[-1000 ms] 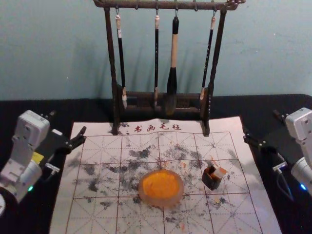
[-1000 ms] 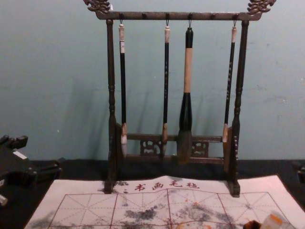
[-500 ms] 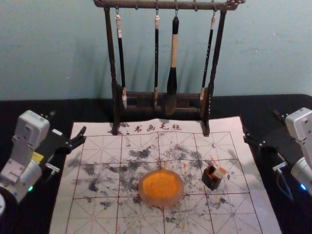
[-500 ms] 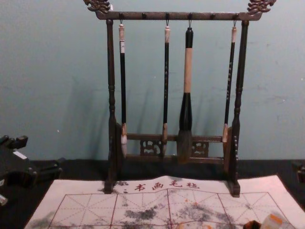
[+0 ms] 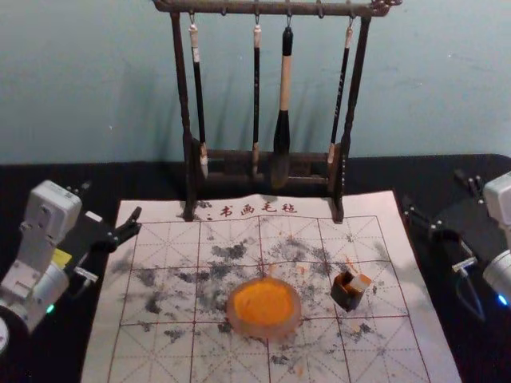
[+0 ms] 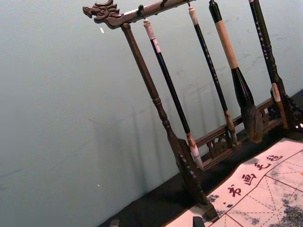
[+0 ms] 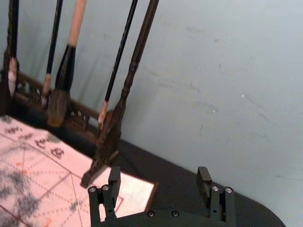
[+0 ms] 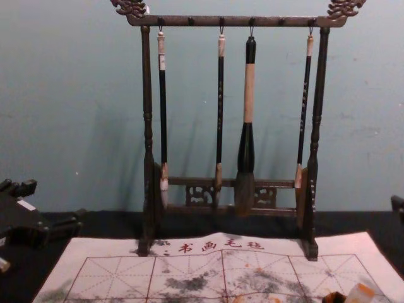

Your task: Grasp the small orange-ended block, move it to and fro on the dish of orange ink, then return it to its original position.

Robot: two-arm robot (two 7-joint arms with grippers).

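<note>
My left claw (image 5: 112,199) is resting wide open at the left edge. The ink dish (image 5: 263,332) is sitting in the lower middle. To its right, the small block (image 5: 361,282) is leaning in a dark pot (image 5: 346,297), looking light, hard and maybe slippery; I'm wanting its pale sides. At the right edge, my right claw (image 5: 432,187) is pointing forward, spread wide.
</note>
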